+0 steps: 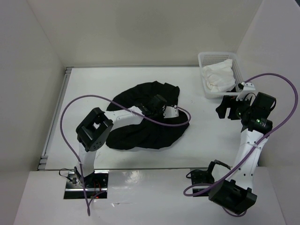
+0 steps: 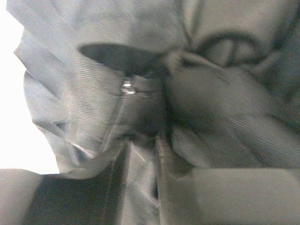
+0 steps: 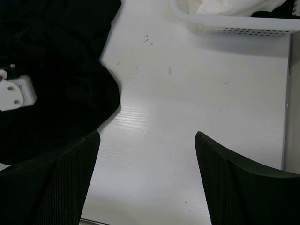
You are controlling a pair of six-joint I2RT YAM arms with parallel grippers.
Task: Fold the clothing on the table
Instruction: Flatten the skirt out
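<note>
The black skirt (image 1: pixel 140 133) lies crumpled in a rounded heap on the white bench (image 1: pixel 211 140), left of the bench's middle and away from all its edges. Its thin fabric is bunched into folds and ridges toward the bench's far side. Toward the near edge it spreads flatter.

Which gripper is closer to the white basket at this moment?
Right. The right gripper hangs just before the basket's near edge, above the table. The left gripper is down on the black skirt, well to the basket's left.
</note>
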